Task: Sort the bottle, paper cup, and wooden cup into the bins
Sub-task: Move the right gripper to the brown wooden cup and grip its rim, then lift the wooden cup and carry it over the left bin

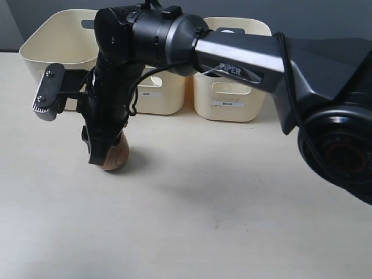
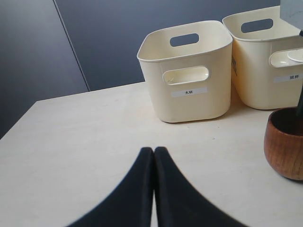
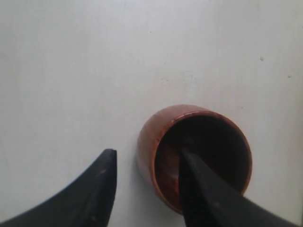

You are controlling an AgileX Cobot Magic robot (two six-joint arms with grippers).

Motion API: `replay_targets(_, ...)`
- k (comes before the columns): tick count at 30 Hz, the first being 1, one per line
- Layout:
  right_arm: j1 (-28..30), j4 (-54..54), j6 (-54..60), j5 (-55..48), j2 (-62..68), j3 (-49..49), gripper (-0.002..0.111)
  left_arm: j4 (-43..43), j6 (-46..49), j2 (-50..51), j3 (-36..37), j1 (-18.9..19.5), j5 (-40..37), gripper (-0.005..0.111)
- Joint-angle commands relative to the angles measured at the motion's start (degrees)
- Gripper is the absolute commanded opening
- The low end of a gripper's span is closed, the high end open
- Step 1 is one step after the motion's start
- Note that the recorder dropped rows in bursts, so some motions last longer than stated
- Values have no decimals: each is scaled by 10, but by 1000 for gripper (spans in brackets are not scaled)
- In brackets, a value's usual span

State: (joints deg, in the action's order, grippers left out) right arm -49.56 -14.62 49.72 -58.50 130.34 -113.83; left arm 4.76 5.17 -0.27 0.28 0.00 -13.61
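Observation:
The wooden cup (image 1: 114,156) stands upright on the table in front of the left bin (image 1: 58,43). My right gripper (image 3: 148,153) is open and points down at the cup (image 3: 194,156). One finger (image 3: 203,189) is inside the cup and the other (image 3: 102,179) is outside its wall, apart from it. My left gripper (image 2: 154,150) is shut and empty, low over bare table, with the cup (image 2: 285,146) off to its side. A white rim (image 2: 296,56) shows through the middle bin's cut-out; I cannot tell if it is the paper cup. The bottle is out of view.
Three cream bins stand in a row at the back: left, middle (image 1: 160,93) and right (image 1: 232,87). The right arm (image 1: 244,58) stretches across in front of them and hides part of them. The table's edge (image 2: 28,111) lies beyond the left bin (image 2: 189,71).

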Motion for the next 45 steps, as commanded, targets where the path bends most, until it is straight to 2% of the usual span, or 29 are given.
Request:
replay_targets(1,3,7,-3,4,14,-3,42,-1,-1,3,-3,-2,3,0)
replay_targets(11,3,9,-3,11,36,-3,41,-1,-1,3,-3,-2,3,0)
replay_targets(13,3,15,-3,15,36,-3,30,-1,-1,3,-3,-2,3,0)
replay_targets(15,3,17,-3,22,31,-3,4,-1,-1,3,-3,-2,3,0)
replay_targets(16,3,15,-3,29,28,-3,0,-1,-1,3,-3,-2,3,0)
replay_targets(26,-1,9,-2,164,-44,-9,-1,-1,-1,3,-3,-2,3,0)
replay_targets(35,-2,2,-47,266,-49,-105,-1,-1,-1,3,-3,-2,3,0)
replay_targets(42,30,9,-85,274,48,-251,-1,-1,-1,3,-3,-2,3,0)
replay_targets(45,49,4,-110,285,140,-348,-1,-1,-1,3,-3,-2,3,0)
